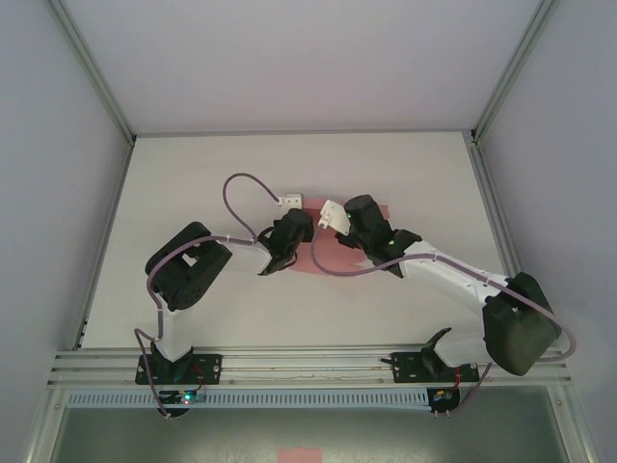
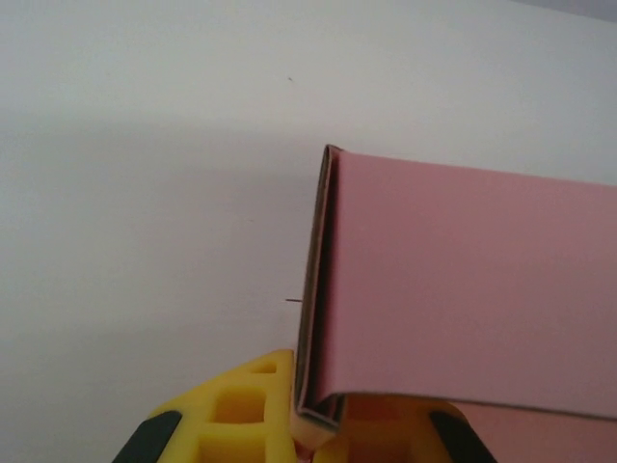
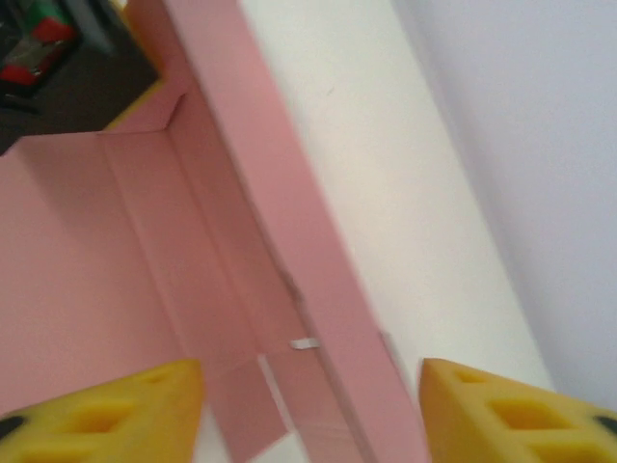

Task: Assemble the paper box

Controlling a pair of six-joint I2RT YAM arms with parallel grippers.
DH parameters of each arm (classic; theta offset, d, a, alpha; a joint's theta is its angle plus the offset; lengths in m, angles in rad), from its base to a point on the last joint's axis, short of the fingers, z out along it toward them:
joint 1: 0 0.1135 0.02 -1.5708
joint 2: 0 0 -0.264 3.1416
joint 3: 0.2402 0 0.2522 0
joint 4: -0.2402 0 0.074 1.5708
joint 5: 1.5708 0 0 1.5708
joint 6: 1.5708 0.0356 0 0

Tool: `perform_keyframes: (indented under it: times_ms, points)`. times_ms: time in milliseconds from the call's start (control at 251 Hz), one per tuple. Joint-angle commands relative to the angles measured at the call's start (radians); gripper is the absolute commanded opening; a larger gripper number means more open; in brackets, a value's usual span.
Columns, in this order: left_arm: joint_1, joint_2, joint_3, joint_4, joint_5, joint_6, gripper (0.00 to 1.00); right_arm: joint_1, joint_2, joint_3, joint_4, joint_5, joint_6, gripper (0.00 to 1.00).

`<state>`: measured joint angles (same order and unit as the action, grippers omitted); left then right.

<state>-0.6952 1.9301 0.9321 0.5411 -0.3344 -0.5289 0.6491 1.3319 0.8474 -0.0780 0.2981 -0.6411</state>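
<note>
**A:** At the middle of the table, well clear of every edge. First entry?

**B:** The table itself: white and bare around the work. There is open room toward the far edge and both side edges (the near edge is taken by the arm bases).

**A:** Second?

**B:** The paper box: thin pink card, partly folded, lying mid-table between the two arms. One end is doubled over along a crease, and a long side wall seems to stand up from the floor panel.

**A:** Third?

**B:** The right gripper: jaws wide apart and holding nothing. They straddle that long wall with a gap on either side. Likely purpose: placed to pinch or press the wall.

**A:** Fourth?

**B:** The left gripper: jaws closed on the box's folded corner, with the card nipped between the yellow pads. Likely purpose: an anchor, so the card cannot slide while the other arm works.

**A:** Clearance?

**B:** The two grippers sit close together over the card, so sideways room between them is slight.
</note>
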Motion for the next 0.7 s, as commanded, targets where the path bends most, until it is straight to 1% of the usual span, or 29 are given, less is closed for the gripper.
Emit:
perform_keyframes:
  times_ms: [0, 36, 60, 76, 124, 208, 275, 351, 403, 475, 563, 698]
  points:
    - [0.009, -0.086, -0.034, 0.096, 0.027, 0.070, 0.00, -0.006, -0.116, 0.046, -0.017, -0.085, 0.065, 0.76]
    - [0.008, -0.108, -0.048, 0.106, 0.027, 0.081, 0.00, -0.006, -0.165, 0.042, -0.021, -0.121, 0.068, 0.86]
    - [0.009, -0.124, -0.056, 0.113, 0.022, 0.081, 0.00, -0.006, -0.201, 0.038, -0.020, -0.142, 0.072, 0.96]
    - [0.008, -0.133, -0.064, 0.118, 0.022, 0.082, 0.00, -0.006, -0.226, 0.033, -0.018, -0.156, 0.077, 0.98]
    - [0.009, -0.162, -0.080, 0.131, 0.040, 0.093, 0.00, -0.008, -0.294, 0.023, -0.002, -0.168, 0.094, 0.98]
    - [0.008, -0.221, -0.114, 0.124, 0.068, 0.104, 0.00, -0.018, -0.384, 0.048, -0.028, -0.135, 0.165, 0.98]
    - [0.010, -0.274, -0.158, 0.144, 0.082, 0.106, 0.00, -0.033, -0.412, 0.108, -0.128, -0.105, 0.220, 0.98]
    - [0.009, -0.334, -0.216, 0.182, 0.101, 0.115, 0.00, -0.050, -0.408, 0.180, -0.247, -0.059, 0.277, 0.98]
    - [0.008, -0.373, -0.243, 0.189, 0.109, 0.117, 0.00, -0.058, -0.396, 0.222, -0.343, -0.086, 0.282, 0.98]
    - [0.008, -0.421, -0.266, 0.188, 0.131, 0.112, 0.00, -0.058, -0.383, 0.247, -0.403, -0.134, 0.285, 0.98]
    - [0.008, -0.464, -0.285, 0.190, 0.175, 0.118, 0.00, -0.060, -0.364, 0.253, -0.427, -0.164, 0.303, 0.98]
    - [0.009, -0.513, -0.297, 0.171, 0.176, 0.107, 0.00, -0.060, -0.346, 0.244, -0.462, -0.231, 0.298, 0.98]
